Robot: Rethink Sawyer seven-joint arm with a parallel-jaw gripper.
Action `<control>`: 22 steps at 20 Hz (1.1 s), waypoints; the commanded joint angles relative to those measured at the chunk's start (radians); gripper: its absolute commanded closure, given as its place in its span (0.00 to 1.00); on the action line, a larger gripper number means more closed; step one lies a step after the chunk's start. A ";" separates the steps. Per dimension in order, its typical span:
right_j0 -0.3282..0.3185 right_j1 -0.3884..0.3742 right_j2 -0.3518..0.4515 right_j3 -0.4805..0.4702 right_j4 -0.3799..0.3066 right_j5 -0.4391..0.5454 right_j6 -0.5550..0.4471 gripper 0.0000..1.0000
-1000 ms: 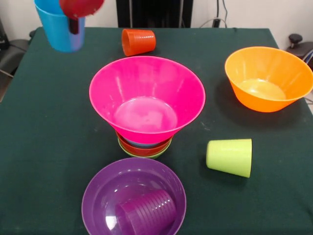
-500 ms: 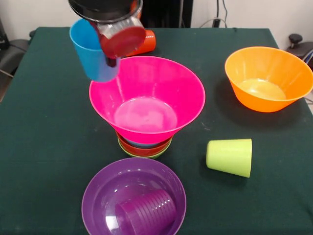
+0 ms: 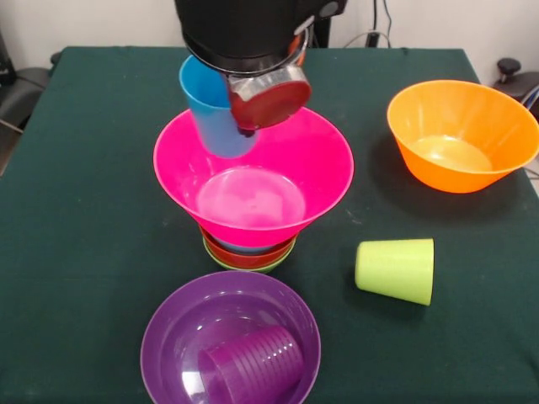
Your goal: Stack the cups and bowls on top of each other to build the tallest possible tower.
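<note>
Front view shows us carrying the blue cup (image 3: 212, 109) over the far left side of the pink bowl (image 3: 253, 172), which sits on three small nested bowls (image 3: 249, 254). Our gripper (image 3: 253, 84) hangs above it; of the fingers we see only a red one against the cup's right side, so we cannot tell how they hold, though the cup hangs off the table beneath it. We judge this the placing step: next we should centre the cup over the bowl's flat bottom, lower it upright, then let go. A lime cup (image 3: 396, 270), purple cup (image 3: 253, 364) in its purple bowl (image 3: 168, 337) and an orange bowl (image 3: 463, 135) wait.
</note>
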 commanded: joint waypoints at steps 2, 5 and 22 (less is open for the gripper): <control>0.015 0.070 -0.198 -0.095 0.191 0.088 0.235 1.00; 0.011 0.093 -0.290 -0.101 0.282 0.070 0.250 1.00; 0.025 0.159 -0.427 -0.010 0.333 -0.159 0.134 1.00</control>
